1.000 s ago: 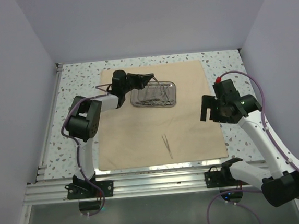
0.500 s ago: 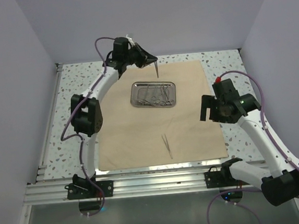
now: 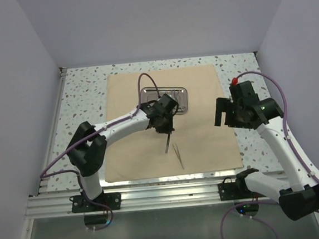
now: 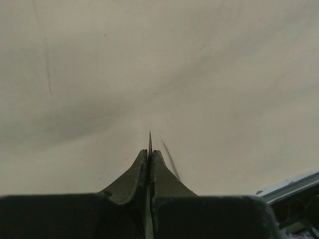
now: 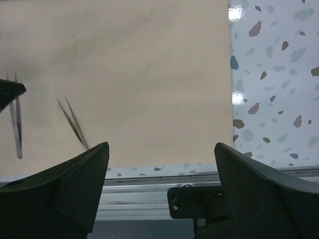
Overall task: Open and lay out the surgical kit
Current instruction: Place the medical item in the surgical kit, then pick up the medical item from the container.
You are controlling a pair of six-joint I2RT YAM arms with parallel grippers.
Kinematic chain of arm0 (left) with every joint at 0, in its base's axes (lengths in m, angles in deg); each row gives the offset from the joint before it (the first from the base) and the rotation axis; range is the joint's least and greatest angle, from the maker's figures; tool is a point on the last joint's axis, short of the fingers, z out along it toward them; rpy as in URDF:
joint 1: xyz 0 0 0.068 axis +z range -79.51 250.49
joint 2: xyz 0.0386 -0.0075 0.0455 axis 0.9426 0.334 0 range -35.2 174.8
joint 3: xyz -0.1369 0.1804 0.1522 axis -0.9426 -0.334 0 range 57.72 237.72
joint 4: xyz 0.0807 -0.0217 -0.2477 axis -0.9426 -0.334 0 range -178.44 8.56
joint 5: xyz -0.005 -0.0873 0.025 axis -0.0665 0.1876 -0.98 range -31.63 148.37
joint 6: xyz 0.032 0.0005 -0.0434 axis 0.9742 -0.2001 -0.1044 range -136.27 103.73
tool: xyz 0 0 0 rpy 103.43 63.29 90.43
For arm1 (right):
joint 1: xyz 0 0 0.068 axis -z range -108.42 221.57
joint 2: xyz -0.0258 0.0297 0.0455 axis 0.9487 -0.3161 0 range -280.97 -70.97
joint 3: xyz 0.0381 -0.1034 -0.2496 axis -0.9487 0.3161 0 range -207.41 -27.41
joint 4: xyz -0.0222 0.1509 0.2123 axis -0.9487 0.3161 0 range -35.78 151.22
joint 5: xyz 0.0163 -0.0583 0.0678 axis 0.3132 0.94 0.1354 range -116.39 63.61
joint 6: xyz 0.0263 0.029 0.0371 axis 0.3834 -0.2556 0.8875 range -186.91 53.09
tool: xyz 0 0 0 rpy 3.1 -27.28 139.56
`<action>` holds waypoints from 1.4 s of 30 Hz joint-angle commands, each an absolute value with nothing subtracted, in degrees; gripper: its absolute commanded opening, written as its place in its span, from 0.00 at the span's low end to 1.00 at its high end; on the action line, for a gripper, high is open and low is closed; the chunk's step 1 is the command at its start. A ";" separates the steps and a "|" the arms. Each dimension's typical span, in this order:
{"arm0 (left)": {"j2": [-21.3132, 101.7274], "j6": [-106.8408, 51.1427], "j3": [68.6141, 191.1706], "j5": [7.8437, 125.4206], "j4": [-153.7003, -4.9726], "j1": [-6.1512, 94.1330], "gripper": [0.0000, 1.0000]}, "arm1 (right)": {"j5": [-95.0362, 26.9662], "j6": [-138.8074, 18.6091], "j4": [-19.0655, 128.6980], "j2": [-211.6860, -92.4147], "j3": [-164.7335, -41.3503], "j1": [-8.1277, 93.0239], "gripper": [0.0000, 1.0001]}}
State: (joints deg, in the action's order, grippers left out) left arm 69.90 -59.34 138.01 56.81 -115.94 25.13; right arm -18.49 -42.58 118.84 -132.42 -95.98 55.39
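Observation:
The tan cloth wrap (image 3: 196, 88) lies spread flat on the table. The steel tray (image 3: 177, 97) with several instruments sits at its far middle, partly behind my left arm. My left gripper (image 3: 168, 131) is shut on slim tweezers (image 3: 167, 147) and holds them near their tips just above the cloth. In the left wrist view the tweezers' tip (image 4: 149, 140) sticks out past the fingers. Another pair of tweezers (image 3: 178, 155) lies on the cloth beside them and shows in the left wrist view (image 4: 169, 158) and the right wrist view (image 5: 74, 124). My right gripper (image 3: 225, 117) is open and empty over the cloth's right edge.
Speckled tabletop (image 3: 84, 87) surrounds the cloth. An aluminium rail (image 3: 166, 193) runs along the near edge and shows in the right wrist view (image 5: 149, 181). White walls enclose the left, back and right sides. The held tweezers show at the left edge of the right wrist view (image 5: 16, 124).
My left arm lifted tweezers out of the tray, swung up at the back, then came down toward the near middle of the cloth beside the lying tweezers. The right gripper rose slightly.

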 commanded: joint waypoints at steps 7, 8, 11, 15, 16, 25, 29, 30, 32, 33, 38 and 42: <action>67.36 -71.72 131.64 41.42 -116.16 14.87 0.00 | -21.56 -42.13 122.51 -125.47 -90.60 55.40 0.90; 67.72 -73.38 131.64 41.06 -116.16 14.51 0.00 | -21.73 -42.13 123.29 -124.94 -90.34 55.40 0.90; 69.56 -75.50 131.55 41.06 -115.19 13.63 0.00 | -22.79 -42.04 123.65 -123.97 -90.25 55.32 0.90; 71.76 -77.17 132.86 41.06 -115.09 12.57 0.00 | -23.14 -42.22 125.23 -124.32 -91.56 55.23 0.89; 72.63 -77.53 133.91 40.53 -115.80 12.05 0.00 | -23.14 -42.39 125.50 -124.23 -91.83 55.05 0.89; 72.73 -76.92 137.26 39.92 -119.40 11.69 0.30 | -22.53 -42.66 124.80 -124.41 -91.83 54.17 0.89; 73.35 -73.41 142.35 38.51 -123.97 11.87 0.37 | -21.74 -42.66 124.27 -124.32 -92.01 54.17 0.90; 73.08 -72.53 144.45 38.07 -124.68 12.39 0.38 | -21.39 -42.66 124.10 -124.32 -92.09 54.26 0.90; 72.73 -69.10 146.22 36.67 -126.08 13.62 0.45 | -21.30 -42.66 123.92 -124.14 -92.10 54.17 0.90; 72.30 -68.05 147.62 36.23 -126.52 15.45 0.50 | -21.30 -42.48 123.74 -124.06 -92.10 54.17 0.90; 71.94 -62.77 147.99 37.10 -124.25 24.51 0.62 | -21.56 -41.34 123.13 -123.97 -91.74 54.26 0.90; 75.26 -60.66 149.65 38.68 -121.35 33.11 0.75 | -20.51 -40.64 123.04 -124.76 -93.58 54.17 0.90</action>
